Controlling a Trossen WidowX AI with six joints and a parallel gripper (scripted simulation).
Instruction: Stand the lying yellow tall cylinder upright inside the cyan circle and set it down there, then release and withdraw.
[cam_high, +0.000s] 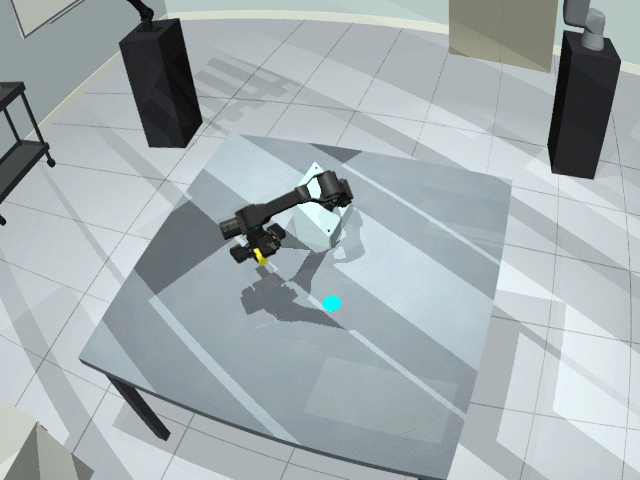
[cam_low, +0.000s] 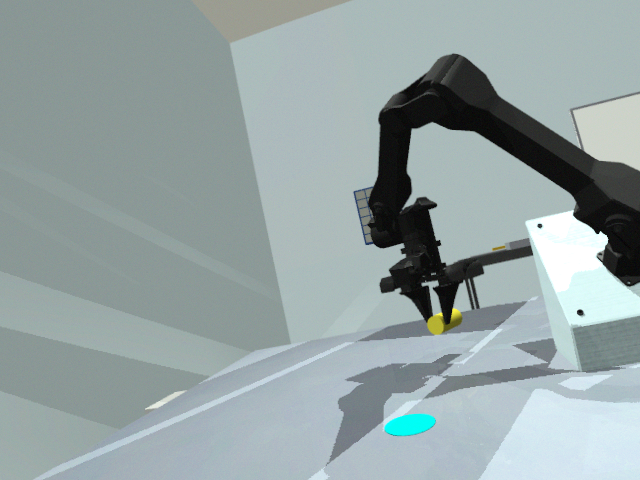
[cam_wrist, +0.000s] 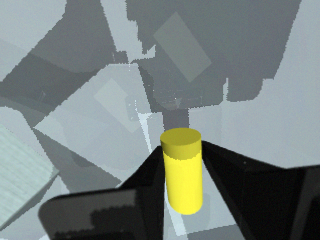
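We see the tool (cam_low: 437, 314) pinching the yellow tall cylinder (cam_low: 444, 321) across its sides, one dark finger (cam_wrist: 145, 182) on each side in the wrist view. The cylinder is held on its side, lifted a little off the worktop (cam_high: 392, 289). The cyan circle (cam_high: 331, 303) sits well apart, unoccupied. We find no readable writing or labels anywhere.

A robotics lab is suggested by a tiled floor (cam_high: 403, 93), a grey table (cam_high: 392, 392) carrying a black arm (cam_low: 516, 129) on a pale block (cam_high: 315, 227), two dark pedestals (cam_high: 160, 82) bearing further arms, and a wheeled rack (cam_high: 20, 149).
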